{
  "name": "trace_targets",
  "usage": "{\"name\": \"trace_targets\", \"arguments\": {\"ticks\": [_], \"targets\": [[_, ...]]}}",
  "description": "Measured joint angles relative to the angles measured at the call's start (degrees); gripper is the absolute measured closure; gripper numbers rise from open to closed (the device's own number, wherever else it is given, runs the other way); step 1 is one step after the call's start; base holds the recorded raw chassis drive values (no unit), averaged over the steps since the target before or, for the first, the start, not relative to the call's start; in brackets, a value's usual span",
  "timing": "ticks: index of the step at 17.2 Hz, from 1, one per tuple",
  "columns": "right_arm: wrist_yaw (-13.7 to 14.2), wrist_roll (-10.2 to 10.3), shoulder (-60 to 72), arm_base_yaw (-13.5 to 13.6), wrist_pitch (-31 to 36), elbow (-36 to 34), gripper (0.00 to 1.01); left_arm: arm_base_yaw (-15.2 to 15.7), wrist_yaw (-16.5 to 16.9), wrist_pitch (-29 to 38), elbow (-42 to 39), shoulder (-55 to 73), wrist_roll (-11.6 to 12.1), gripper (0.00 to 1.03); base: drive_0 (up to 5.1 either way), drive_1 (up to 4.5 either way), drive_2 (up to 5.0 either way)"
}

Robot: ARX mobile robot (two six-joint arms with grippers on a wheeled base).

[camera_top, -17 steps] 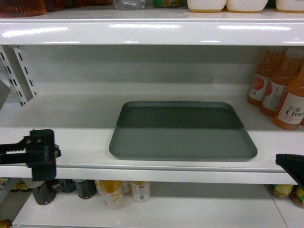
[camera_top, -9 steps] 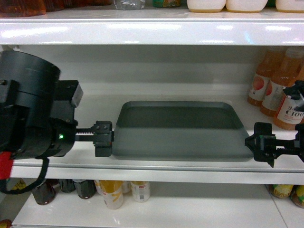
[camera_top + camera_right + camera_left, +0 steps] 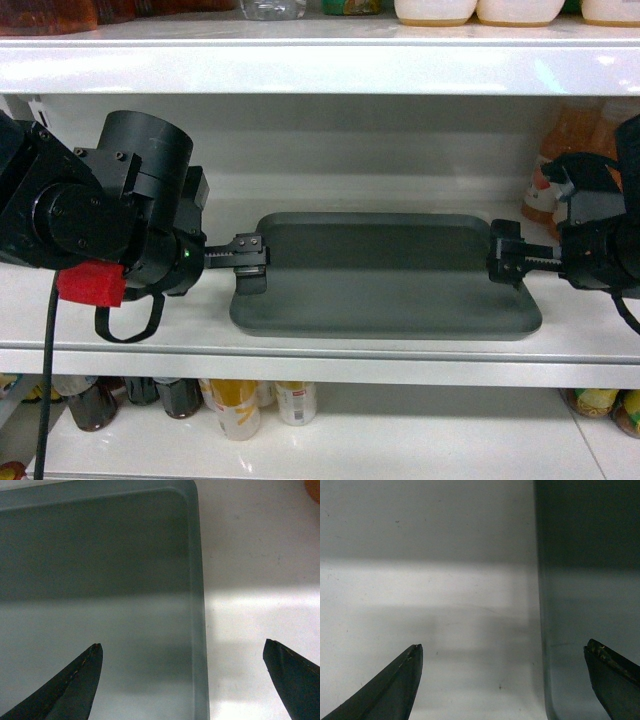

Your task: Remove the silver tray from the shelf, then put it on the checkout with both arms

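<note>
The silver tray point(image 3: 385, 285) lies flat on the white shelf point(image 3: 300, 362), in the middle of the head view. My left gripper point(image 3: 250, 264) is at the tray's left rim and stands open. In the left wrist view the gripper point(image 3: 503, 646) straddles the rim, with the tray point(image 3: 590, 580) to the right and bare shelf point(image 3: 420, 605) to the left. My right gripper point(image 3: 506, 262) is open at the tray's right rim. Its wrist view shows the gripper point(image 3: 182, 645) spanning the tray point(image 3: 100, 555) edge and the shelf point(image 3: 250, 580). The checkout is out of view.
An upper shelf board point(image 3: 320, 65) hangs low over the tray. Orange juice bottles point(image 3: 552, 160) stand at the back right, partly behind my right arm. Cans and bottles point(image 3: 235, 405) stand on the shelf below.
Both arms have come inward and deeper over the shelf. The grippers went from near the front edge to the tray's left and right rims, still open.
</note>
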Motion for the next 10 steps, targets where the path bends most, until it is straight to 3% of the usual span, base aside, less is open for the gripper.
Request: {"name": "trace_targets", "arguments": {"ticks": [5,10], "targets": [[1.4,0.9,7.2,0.0,-8.4,12.0,0.03,-1.0,-0.7,-4.4,7.5,6.7,-1.8,0.05,0.0,0.0,0.0],[1.2,0.9,9.5,0.1,-11.3,14.8,0.03,-1.6,-0.7,-4.4,9.2,7.8,-2.2,0.05,0.0,0.0,0.0]]}}
